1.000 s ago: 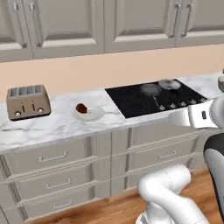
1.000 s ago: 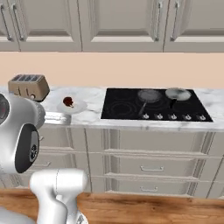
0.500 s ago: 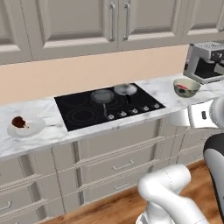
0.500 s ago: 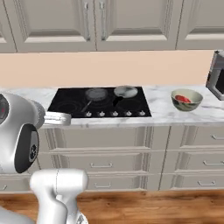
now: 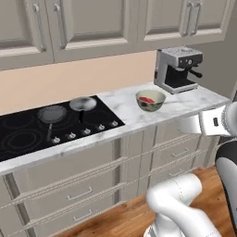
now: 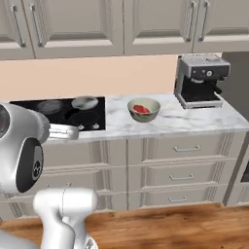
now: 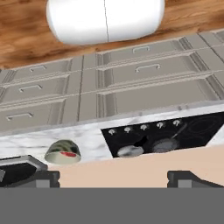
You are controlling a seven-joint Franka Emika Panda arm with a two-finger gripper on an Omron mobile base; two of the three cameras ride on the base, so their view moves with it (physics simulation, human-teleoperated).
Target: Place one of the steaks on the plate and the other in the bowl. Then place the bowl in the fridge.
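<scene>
From left to right, we note the black cooktop (image 5: 41,129) carrying a frying pan (image 5: 52,114) and a grey metal vessel (image 5: 82,103). On the marble counter (image 5: 134,115) stands the bowl (image 5: 150,100), one steak (image 5: 147,99) inside it, near the coffee machine (image 5: 178,69). The gripper (image 7: 113,177) has its fingers spread wide, holding nothing.

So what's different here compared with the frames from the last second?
The base drove right along the counter, so the whole view shifted: the toaster and plate slid out of frame, and the bowl with a steak in it and the coffee machine came in. The pincer stayed open and empty, and the pans on the cooktop kept their places.
</scene>
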